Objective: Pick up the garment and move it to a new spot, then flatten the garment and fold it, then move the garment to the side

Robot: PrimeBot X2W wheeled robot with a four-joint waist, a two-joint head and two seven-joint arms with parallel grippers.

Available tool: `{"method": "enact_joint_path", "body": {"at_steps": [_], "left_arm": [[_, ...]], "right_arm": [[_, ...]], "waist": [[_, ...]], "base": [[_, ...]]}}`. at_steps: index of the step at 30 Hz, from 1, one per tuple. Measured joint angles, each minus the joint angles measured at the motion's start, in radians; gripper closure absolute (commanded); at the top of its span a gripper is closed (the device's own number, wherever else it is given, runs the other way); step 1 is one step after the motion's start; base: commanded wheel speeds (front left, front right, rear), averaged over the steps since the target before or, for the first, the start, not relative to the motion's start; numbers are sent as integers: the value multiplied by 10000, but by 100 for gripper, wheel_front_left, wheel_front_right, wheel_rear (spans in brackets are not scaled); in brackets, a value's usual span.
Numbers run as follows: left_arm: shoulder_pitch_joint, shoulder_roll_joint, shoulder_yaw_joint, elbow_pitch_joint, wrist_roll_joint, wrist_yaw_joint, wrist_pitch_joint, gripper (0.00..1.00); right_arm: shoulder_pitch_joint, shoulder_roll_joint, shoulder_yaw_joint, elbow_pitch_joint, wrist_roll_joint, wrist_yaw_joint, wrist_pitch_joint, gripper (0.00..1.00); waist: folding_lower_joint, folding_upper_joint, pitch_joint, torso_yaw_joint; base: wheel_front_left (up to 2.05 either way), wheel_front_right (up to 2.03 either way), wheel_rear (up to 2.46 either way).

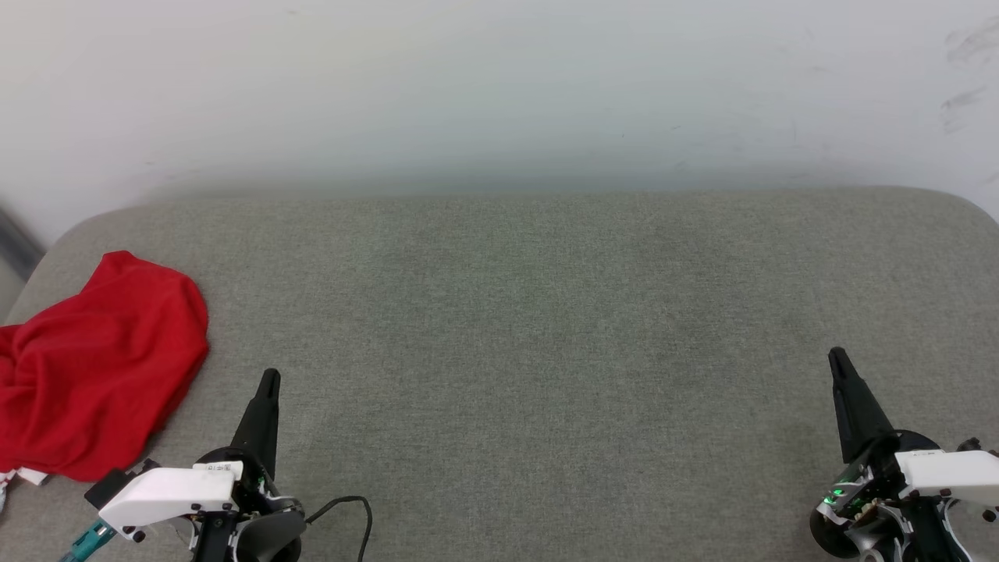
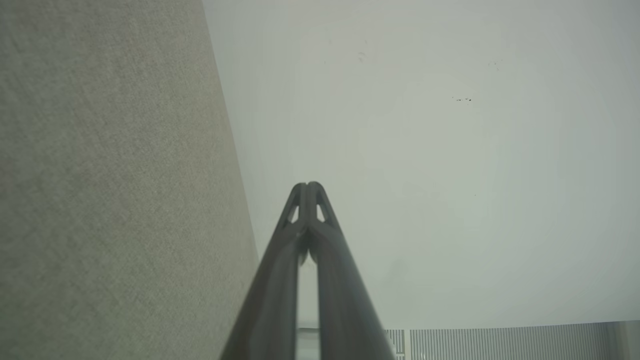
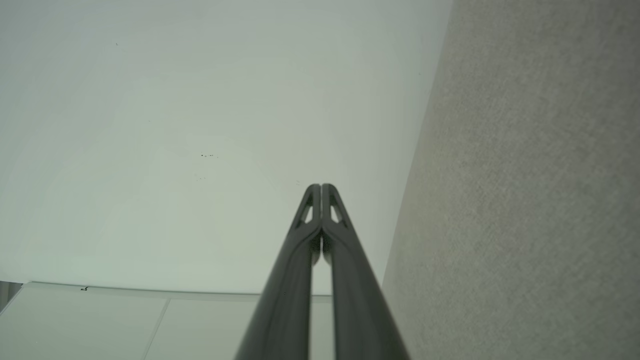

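The garment (image 1: 94, 367), a bright red shirt, lies crumpled at the left end of the grey fabric surface (image 1: 531, 328), with a bit of white trim at its lower edge. My left gripper (image 1: 269, 378) is shut and empty, just to the right of the garment and apart from it. Far off at the lower right, my right gripper (image 1: 837, 357) is also shut and empty. In the left wrist view the left gripper's (image 2: 308, 186) tips press together with nothing between them. The right wrist view shows the right gripper's (image 3: 320, 187) tips closed the same way.
A pale wall (image 1: 499, 86) rises behind the grey surface, whose far corners are rounded. A black cable (image 1: 347, 503) loops by my left wrist. The garment reaches the surface's left edge.
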Motion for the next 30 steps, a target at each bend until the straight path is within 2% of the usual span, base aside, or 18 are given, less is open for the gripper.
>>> {"method": "enact_joint_path", "body": {"at_steps": [18, 19, 24, 30], "left_arm": [[0, 0, 0, 0, 0, 0, 0, 100], [0, 0, 0, 0, 0, 0, 0, 0], [344, -33, -94, 334, -2, 6, -46, 0], [392, -42, -456, 192, 81, 8, -339, 0]], "right_arm": [[0, 0, 0, 0, 0, 0, 0, 100], [0, 0, 0, 0, 0, 0, 0, 0], [368, 4, 27, 297, 4, -2, -40, 0], [451, 8, 194, 77, -84, -2, -337, 0]], "waist": [[0, 0, 0, 0], [0, 0, 0, 0], [0, 0, 1, -1], [0, 0, 4, 9]], "base": [[0, 0, 0], [0, 0, 0], [0, 0, 0], [0, 0, 0]]}}
